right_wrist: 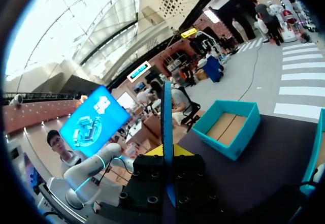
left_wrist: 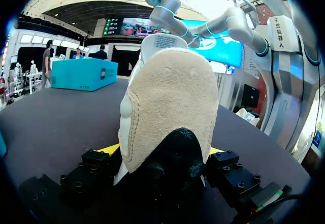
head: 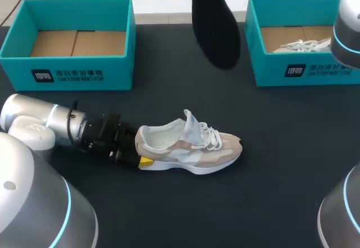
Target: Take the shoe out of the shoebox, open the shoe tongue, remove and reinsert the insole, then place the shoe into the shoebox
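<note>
The beige and white shoe [head: 188, 147] lies on its sole mid-table, toe to the right, tongue raised. My left gripper [head: 140, 147] stands at its heel, one finger on each side. In the left wrist view the heel [left_wrist: 170, 107] fills the gap between the wide-set fingers, and the left gripper [left_wrist: 162, 150] is shut on it. The black insole [head: 216, 28] hangs high over the table's far middle. Seen edge-on in the right wrist view, the insole [right_wrist: 166, 127] is pinched in my right gripper [right_wrist: 167, 153]. The right gripper itself lies outside the head view.
An empty teal shoebox [head: 67, 62] stands at the back left. A second teal box [head: 304, 68] at the back right holds another white shoe [head: 304, 45]. My right arm [head: 349, 28] rises beside that box.
</note>
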Tool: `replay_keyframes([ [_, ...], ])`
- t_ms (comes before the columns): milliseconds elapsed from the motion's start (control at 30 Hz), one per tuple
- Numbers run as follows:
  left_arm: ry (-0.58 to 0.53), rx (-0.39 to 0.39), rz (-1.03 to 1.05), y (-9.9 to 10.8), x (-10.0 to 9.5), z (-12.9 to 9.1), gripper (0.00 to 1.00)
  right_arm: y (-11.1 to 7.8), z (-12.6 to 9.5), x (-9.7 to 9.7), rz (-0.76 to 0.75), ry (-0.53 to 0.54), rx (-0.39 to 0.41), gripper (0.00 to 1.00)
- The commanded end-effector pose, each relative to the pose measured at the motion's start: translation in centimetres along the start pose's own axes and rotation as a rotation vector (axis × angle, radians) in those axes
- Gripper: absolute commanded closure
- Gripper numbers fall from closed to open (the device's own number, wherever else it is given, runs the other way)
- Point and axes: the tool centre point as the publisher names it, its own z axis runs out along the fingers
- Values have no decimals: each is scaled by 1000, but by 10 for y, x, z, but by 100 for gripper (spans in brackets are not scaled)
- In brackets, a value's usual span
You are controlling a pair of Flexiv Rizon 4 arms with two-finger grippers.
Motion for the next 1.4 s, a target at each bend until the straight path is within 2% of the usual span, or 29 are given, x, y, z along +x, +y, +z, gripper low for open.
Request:
replay_keyframes([
  [33, -1, 1, -1, 5, -2, 3, 100, -17, -35, 19, 20, -8, -47, 100],
  [300, -1, 1, -1, 5, -2, 3, 100, -38, -51, 46, 51, -27, -81, 100],
  [467, -1, 1, -1, 5, -2, 3, 100, -51, -52, 60, 75, -21, -92, 100],
  [733, -1, 1, -1, 5, -2, 3, 100, -71, -55, 69, 99, -41, -100, 100],
  [900, -1, 1, -1, 5, -2, 3, 100, -81, -58, 83, 163, 23, -94, 100],
  [967, -1, 1, -1, 5, -2, 3, 100, -84, -61, 86, 172, 35, -61, 100],
  [1067, -1, 1, -1, 5, -2, 3, 100, -91, -62, 91, 262, 74, -72, 100],
  [1233, -1, 1, -1, 5, -2, 3, 100, -96, -63, 100, 301, 74, -68, 100],
  [1267, -1, 1, -1, 5, -2, 3, 100, -97, -63, 101, 291, 37, -67, 100],
  [1400, -1, 1, -1, 5, -2, 3, 100, -98, -62, 102, 265, 31, -68, 100],
])
